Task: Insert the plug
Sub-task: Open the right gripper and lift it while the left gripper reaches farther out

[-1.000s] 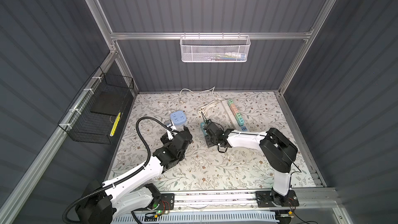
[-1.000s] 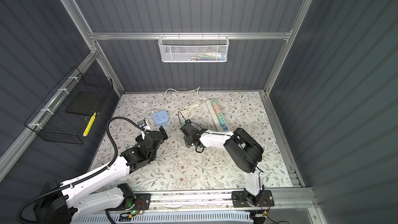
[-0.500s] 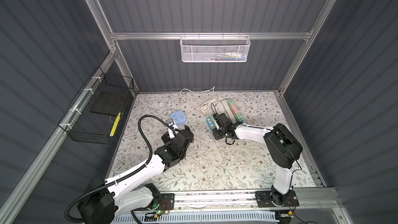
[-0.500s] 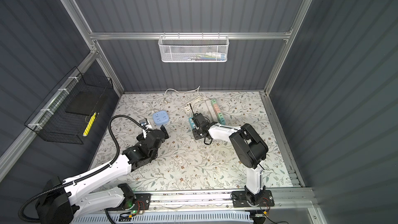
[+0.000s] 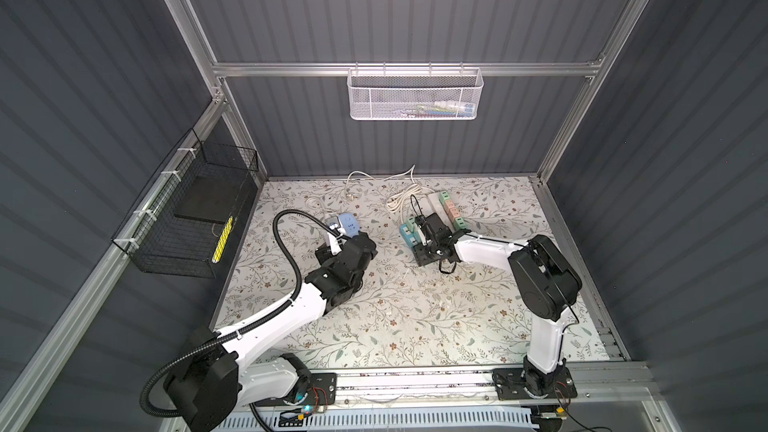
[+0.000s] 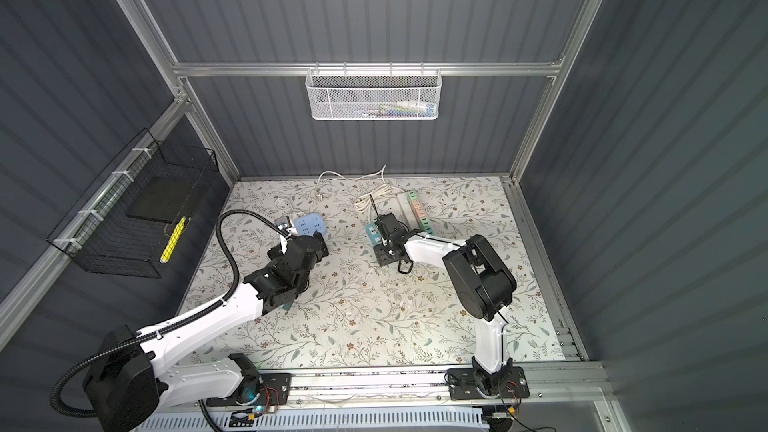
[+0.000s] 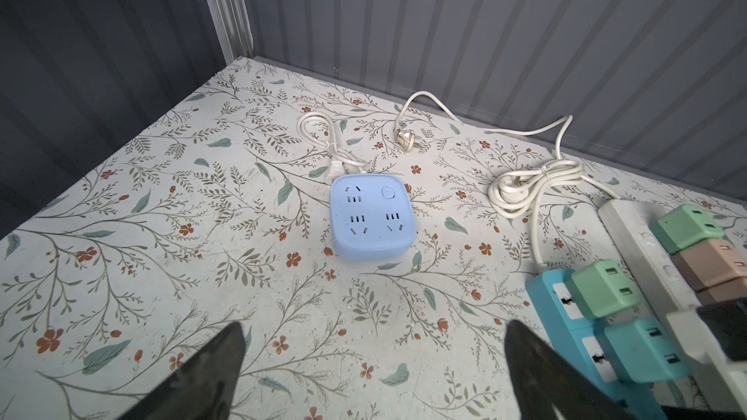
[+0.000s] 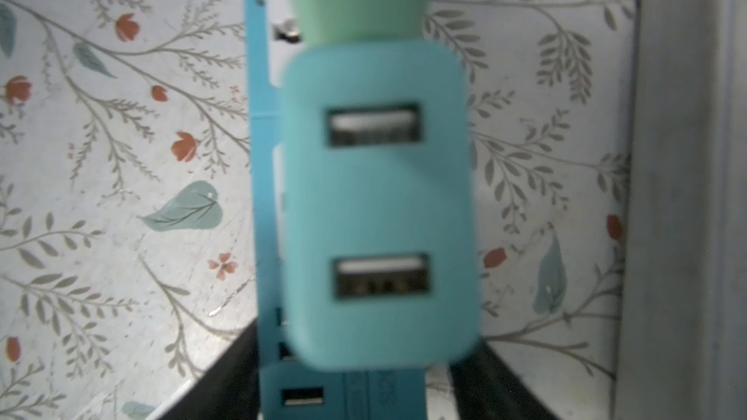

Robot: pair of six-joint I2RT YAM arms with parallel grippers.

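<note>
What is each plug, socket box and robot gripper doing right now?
teal plug, sitting in the blue strip
green plug, sitting beside it in the same strip
square socket box, nothing plugged in
left gripper, open, empty
right gripper, around the teal plug; grip unclear

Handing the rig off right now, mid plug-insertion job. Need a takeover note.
Left gripper: open, empty, above the mat near the blue square socket.
Right gripper: open, jaws either side of the teal adapter, apparently not clamping it.
The teal adapter stands on the teal power strip, beside the green adapter.
Done: plug looks seated.
Left: lift the right gripper clear, confirm seating.
</note>
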